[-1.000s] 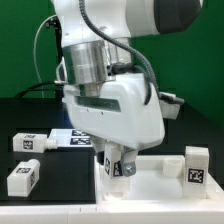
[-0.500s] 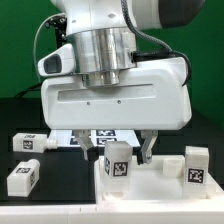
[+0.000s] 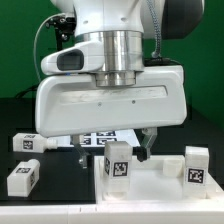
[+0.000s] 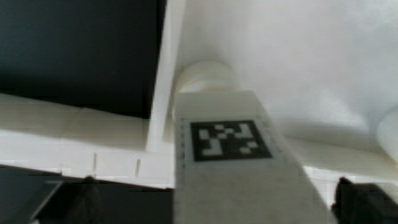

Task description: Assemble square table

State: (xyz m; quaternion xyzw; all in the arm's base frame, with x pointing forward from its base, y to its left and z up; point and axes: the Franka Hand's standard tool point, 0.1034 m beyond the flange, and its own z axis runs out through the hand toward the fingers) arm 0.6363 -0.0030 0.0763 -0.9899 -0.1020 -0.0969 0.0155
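The white square table top (image 3: 152, 186) lies flat at the front. One white block leg (image 3: 118, 160) with a black-and-white tag stands upright in its corner socket. My gripper (image 3: 124, 152) hangs over that leg, open, with a dark finger (image 3: 147, 149) set off from the leg's side. In the wrist view the tagged leg (image 4: 231, 150) rises between the two fingertips (image 4: 363, 200) with a gap on each side, the table top (image 4: 302, 50) behind it. A second leg (image 3: 196, 166) rests on the top at the exterior view's right.
Two loose legs (image 3: 28, 143) (image 3: 22, 178) lie on the black table at the exterior view's left. The marker board (image 3: 92, 139) lies behind the table top, partly hidden by my hand. The arm's big white body fills the upper picture.
The hand has turned broadside to the exterior camera and the jaws have spread wide, letting go of the upright leg, which stays standing in its socket.
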